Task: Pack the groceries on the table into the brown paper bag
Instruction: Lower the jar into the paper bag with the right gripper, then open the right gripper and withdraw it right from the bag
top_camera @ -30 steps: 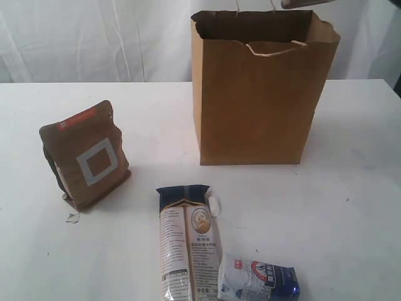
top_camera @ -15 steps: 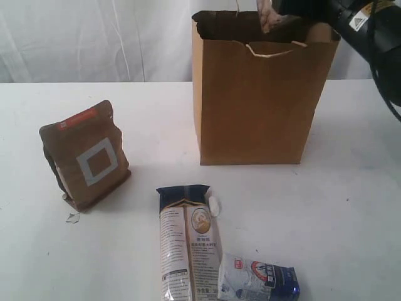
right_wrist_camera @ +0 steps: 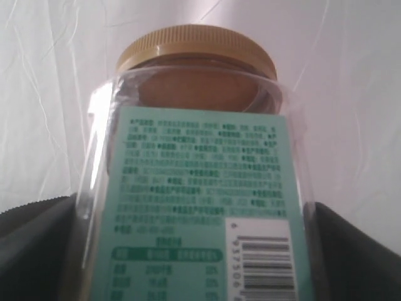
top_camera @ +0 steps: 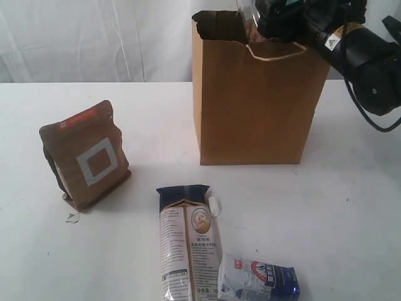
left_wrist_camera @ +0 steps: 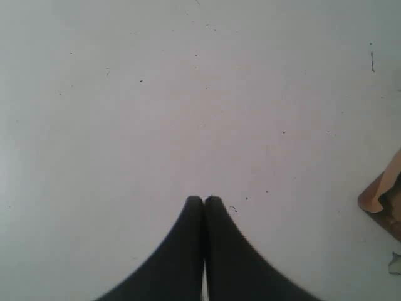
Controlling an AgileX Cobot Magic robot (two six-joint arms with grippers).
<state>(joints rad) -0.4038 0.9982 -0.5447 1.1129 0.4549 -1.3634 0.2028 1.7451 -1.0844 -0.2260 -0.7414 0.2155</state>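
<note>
Placement step: right jaws grasping yellow-lidded nut jar (right_wrist_camera: pixel 197 175) over brown paper bag (top_camera: pixel 257 100), probably needing lowering next; left jaws clenched, empty.

Long noodle packet (top_camera: pixel 188 244) runs off the bottom edge; print on the yellow-lidded nut jar (right_wrist_camera: pixel 197 188) is too blurred to read.

Kraft-brown paper bag (top_camera: pixel 257 106) on white, faintly specked table (top_camera: pixel 351 207); left of the bag, brown pouch (top_camera: pixel 86 157) with pale square outline and red strip; in front of it, white noodle packet (top_camera: pixel 188 244) with navy top, blue-white carton (top_camera: pixel 258 283); clear jar (right_wrist_camera: pixel 195 188), yellow lid, mint-green label.
</note>
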